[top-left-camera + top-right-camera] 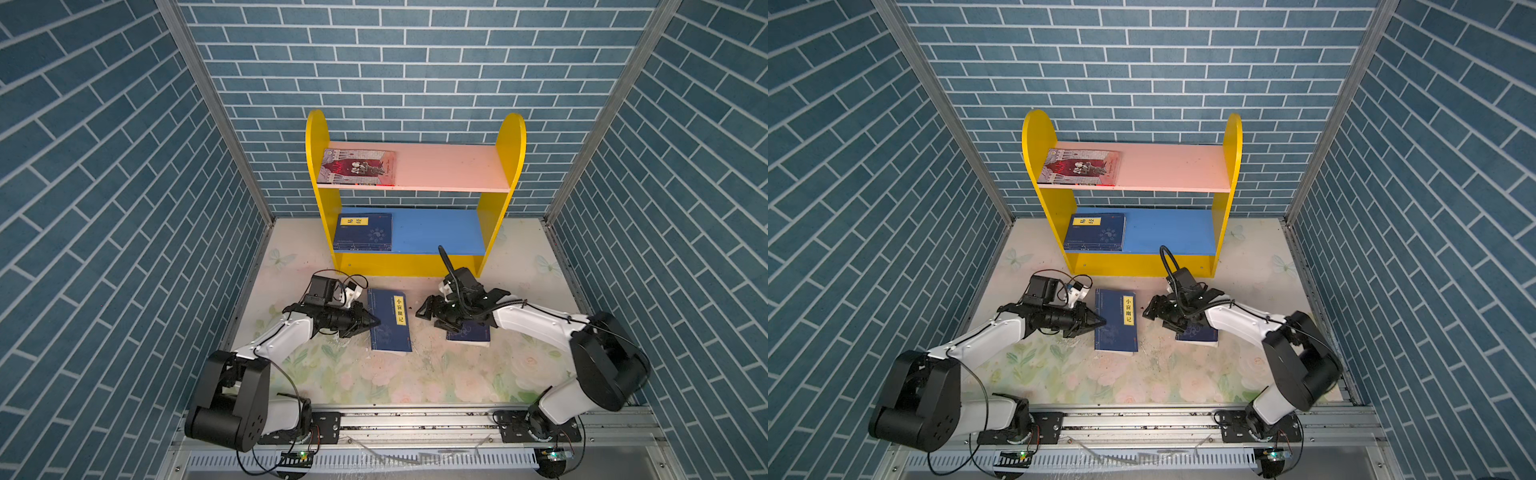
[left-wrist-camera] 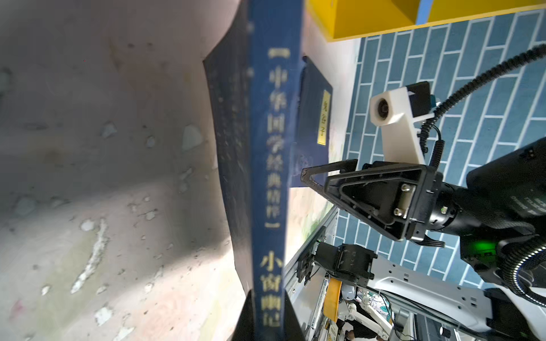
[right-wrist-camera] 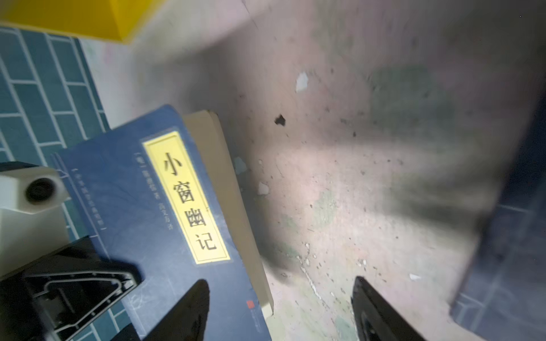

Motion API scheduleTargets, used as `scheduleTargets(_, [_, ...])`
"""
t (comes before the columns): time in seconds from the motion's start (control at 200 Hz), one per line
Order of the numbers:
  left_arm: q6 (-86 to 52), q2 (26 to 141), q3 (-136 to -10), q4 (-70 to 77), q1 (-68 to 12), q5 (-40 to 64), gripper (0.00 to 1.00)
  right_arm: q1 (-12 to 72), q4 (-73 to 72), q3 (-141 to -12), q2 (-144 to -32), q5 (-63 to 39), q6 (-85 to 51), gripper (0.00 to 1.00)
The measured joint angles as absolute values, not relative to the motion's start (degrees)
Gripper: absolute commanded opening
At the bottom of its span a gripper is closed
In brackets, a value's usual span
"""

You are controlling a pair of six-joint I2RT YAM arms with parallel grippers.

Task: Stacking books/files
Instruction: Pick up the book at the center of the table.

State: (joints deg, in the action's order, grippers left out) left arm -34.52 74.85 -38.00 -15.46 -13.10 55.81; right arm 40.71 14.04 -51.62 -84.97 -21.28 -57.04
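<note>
A navy book with a yellow title strip is held up off the floral table between the arms. My left gripper is shut on its spine edge, and in the left wrist view the spine runs up between the jaws of the left gripper. My right gripper hangs open, nothing between its fingers, above a second navy book that the arm mostly hides. In the right wrist view the right gripper is open beside the held book.
A yellow shelf unit stands at the back. On its pink top board lies a red illustrated book, and on its blue lower board a navy book. Brick-pattern walls enclose the table on three sides.
</note>
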Motion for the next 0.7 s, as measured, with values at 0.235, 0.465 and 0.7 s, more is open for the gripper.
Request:
scheduleTargets(0.235, [-28.7, 70.0, -44.3, -24.5, -13.1, 61.2, 0.00, 40.4, 22.8, -51.6, -69.1, -15.3, -57.0, 0.77])
scheduleTargets(0.465, [-33.9, 64.6, -45.2, -21.7, -13.1, 63.4, 0.00, 40.3, 25.8, -51.6, -58.4, -12.7, -57.3, 0.78])
scheduleTargets(0.7, [-42.7, 62.0, -48.2, -14.1, -13.1, 59.2, 0.00, 40.3, 22.1, -50.4, -50.3, -11.1, -60.1, 0.80])
